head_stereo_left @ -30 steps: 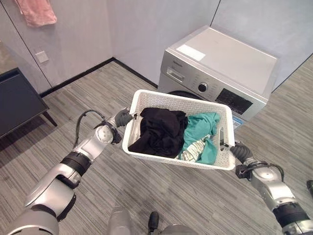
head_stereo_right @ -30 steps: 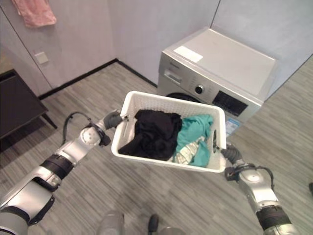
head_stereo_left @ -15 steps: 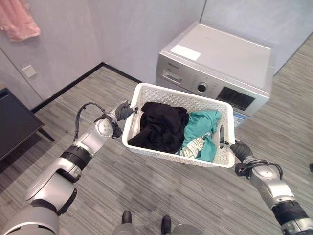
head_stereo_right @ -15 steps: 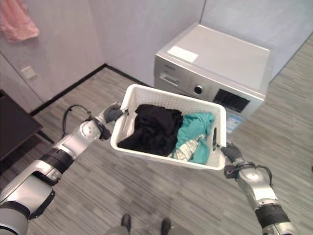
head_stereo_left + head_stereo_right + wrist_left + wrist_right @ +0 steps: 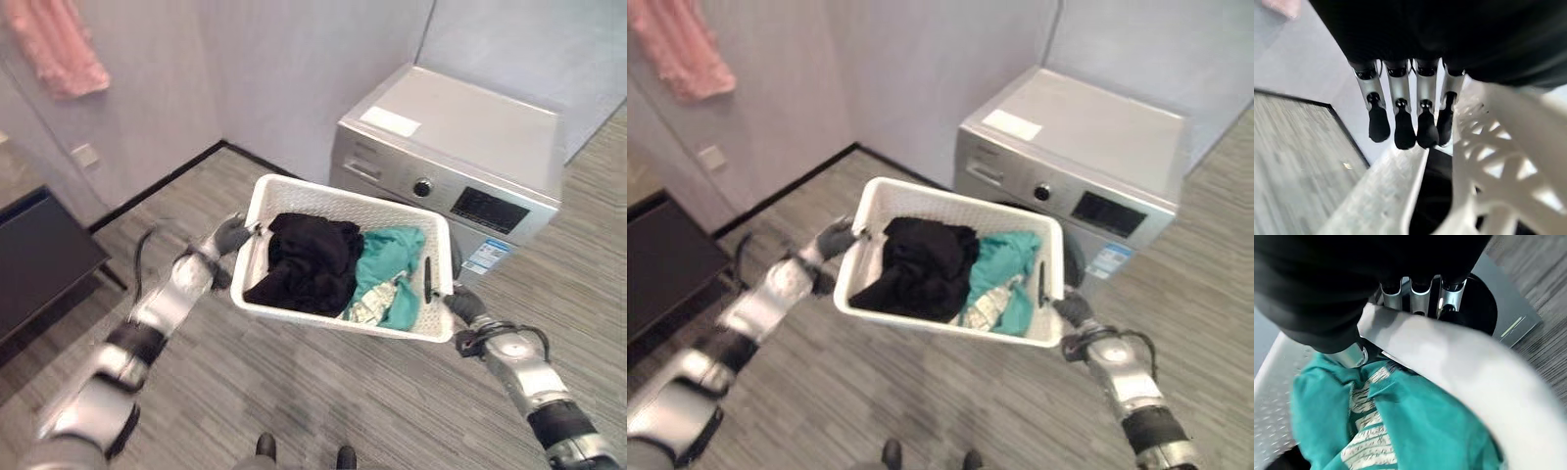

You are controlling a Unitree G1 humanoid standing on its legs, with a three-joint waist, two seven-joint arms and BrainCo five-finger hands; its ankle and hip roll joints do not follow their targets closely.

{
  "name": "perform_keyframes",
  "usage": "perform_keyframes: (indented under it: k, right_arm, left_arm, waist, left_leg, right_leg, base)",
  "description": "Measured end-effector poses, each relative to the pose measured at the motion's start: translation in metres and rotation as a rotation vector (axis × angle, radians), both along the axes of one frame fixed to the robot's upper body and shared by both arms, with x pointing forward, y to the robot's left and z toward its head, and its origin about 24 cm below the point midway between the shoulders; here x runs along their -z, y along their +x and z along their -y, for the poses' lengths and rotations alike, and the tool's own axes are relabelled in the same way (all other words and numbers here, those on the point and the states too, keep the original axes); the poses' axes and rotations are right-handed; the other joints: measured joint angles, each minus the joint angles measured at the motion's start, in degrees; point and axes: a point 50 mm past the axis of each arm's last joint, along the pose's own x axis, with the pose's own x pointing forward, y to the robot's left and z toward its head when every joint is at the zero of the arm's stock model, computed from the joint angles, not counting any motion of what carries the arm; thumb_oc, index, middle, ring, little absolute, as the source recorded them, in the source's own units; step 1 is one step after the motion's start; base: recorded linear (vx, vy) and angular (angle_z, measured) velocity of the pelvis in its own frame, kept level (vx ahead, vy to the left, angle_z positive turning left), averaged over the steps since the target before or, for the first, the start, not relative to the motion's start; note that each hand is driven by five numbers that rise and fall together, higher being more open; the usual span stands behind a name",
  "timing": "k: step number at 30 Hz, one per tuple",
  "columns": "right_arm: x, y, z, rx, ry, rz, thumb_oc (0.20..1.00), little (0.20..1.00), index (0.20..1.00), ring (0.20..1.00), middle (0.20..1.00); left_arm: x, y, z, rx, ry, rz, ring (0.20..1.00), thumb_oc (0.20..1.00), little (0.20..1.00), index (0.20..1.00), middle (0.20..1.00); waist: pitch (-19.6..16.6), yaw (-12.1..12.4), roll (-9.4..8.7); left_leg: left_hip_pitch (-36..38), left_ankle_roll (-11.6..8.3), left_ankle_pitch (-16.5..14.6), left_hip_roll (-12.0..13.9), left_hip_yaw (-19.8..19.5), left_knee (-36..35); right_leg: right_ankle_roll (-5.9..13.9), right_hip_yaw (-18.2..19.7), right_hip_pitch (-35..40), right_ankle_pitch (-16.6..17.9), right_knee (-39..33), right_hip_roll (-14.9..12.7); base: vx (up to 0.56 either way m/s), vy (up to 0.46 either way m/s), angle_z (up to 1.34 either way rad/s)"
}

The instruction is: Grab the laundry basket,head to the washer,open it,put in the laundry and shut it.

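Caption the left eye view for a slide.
Both hands, left and right, carry the basket of laundry before the washer.

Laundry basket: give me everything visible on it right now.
The laundry basket is white perforated plastic, rectangular, open-topped, with a handle slot in each short end. It is held off the floor, roughly level, in front of the washer. The left hand and the right hand grip opposite ends. Inside lie a black garment and, beside it, a teal printed one.
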Motion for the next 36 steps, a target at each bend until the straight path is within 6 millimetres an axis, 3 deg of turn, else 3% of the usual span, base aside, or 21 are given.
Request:
perform_keyframes:
  k: [2, 4, 8, 15, 21, 28, 29, 36]
  right_arm:
    - [0.003, 0.000, -0.002, -0.022, -0.023, -0.017, 0.200, 0.200, 0.200, 0.200, 0.200]
    - [0.007, 0.000, -0.005, -0.042, -0.043, -0.033, 0.200, 0.200, 0.200, 0.200, 0.200]
    - [0.006, 0.001, -0.011, -0.061, -0.035, -0.029, 0.200, 0.200, 0.200, 0.200, 0.200]
    - [-0.010, 0.005, -0.015, -0.092, -0.043, 0.037, 0.200, 0.200, 0.200, 0.200, 0.200]
    - [-0.041, 0.008, -0.003, -0.119, -0.094, 0.125, 0.200, 0.200, 0.200, 0.200, 0.200]
    - [-0.076, 0.001, 0.011, -0.149, -0.129, 0.221, 0.200, 0.200, 0.200, 0.200, 0.200]
    - [-0.087, -0.004, 0.017, -0.147, -0.128, 0.251, 0.200, 0.200, 0.200, 0.200, 0.200]
    - [-0.104, -0.004, 0.019, -0.171, -0.115, 0.289, 0.200, 0.200, 0.200, 0.200, 0.200]
  left_arm:
    - [0.019, -0.012, -0.008, -0.028, -0.004, -0.061, 0.200, 0.200, 0.200, 0.200, 0.200]
    - [0.039, -0.025, -0.016, -0.060, -0.010, -0.127, 0.200, 0.200, 0.200, 0.200, 0.200]
    - [0.039, -0.027, -0.022, -0.086, -0.021, -0.127, 0.200, 0.200, 0.200, 0.200, 0.200]
    - [0.022, -0.024, -0.026, -0.103, -0.053, -0.060, 0.200, 0.200, 0.200, 0.200, 0.200]
    - [0.008, -0.023, -0.021, -0.080, -0.059, -0.004, 0.200, 0.200, 0.200, 0.200, 0.200]
    - [-0.021, -0.022, -0.015, -0.040, -0.080, 0.107, 0.200, 0.200, 0.200, 0.200, 0.200]
    - [-0.033, -0.024, -0.014, -0.001, -0.056, 0.134, 0.200, 0.200, 0.200, 0.200, 0.200]
    - [-0.059, -0.024, -0.019, 0.047, 0.027, 0.200, 0.200, 0.200, 0.200, 0.200, 0.200]
  waist:
    - [-0.1, 0.3, 0.36]
    - [0.3, 2.2, 0.94]
    - [0.5, 3.4, 1.32]
    - [1.3, 3.0, 2.60]
    - [1.5, 2.7, 2.77]
    - [2.4, 2.0, 1.47]
    - [3.0, 1.7, 0.41]
    - [3.6, 1.3, -0.62]
  left_leg:
    - [-0.3, 0.00, 0.0, 0.0, -0.4, 0.0]
    - [-0.5, 0.01, 0.0, 0.0, -0.6, 0.0]
    - [-0.5, 0.01, 0.0, 0.0, -0.6, 0.0]
    - [-0.4, 0.03, 0.0, 0.0, -0.2, -0.2]
    - [-0.4, 0.11, -0.1, 0.0, 0.1, 0.0]
    - [-0.4, 0.09, -0.1, 0.1, 0.2, 0.0]
    - [-0.2, 0.09, -0.1, 0.1, 0.3, 0.0]
    - [0.8, 0.61, -0.7, -0.1, 3.9, 0.1]
  right_leg:
    - [0.01, -0.8, -0.1, 0.0, -0.1, 0.0]
    - [0.01, -1.0, -0.2, 0.0, -0.1, 0.0]
    - [0.03, -1.0, -0.1, 0.0, -0.1, 0.0]
    - [0.05, -0.7, -0.3, 0.0, -0.1, 0.0]
    - [0.14, -0.4, -0.5, 0.0, 0.4, 0.0]
    - [0.20, -0.2, -0.4, 0.1, 0.4, 0.1]
    - [0.27, 0.3, -0.4, 0.1, 0.4, 0.2]
    - [1.07, 4.3, -1.3, 1.2, 0.4, -0.1]
  base:
    - [0.05, 0.008, 0.13]
    - [0.04, 0.005, 0.05]
    - [0.01, 0.000, 0.01]
    - [0.00, 0.008, -0.02]
    - [0.00, 0.003, -0.01]
    - [-0.03, 0.013, -0.02]
    - [-0.03, 0.048, -0.12]
    - [-0.03, 0.131, -0.30]
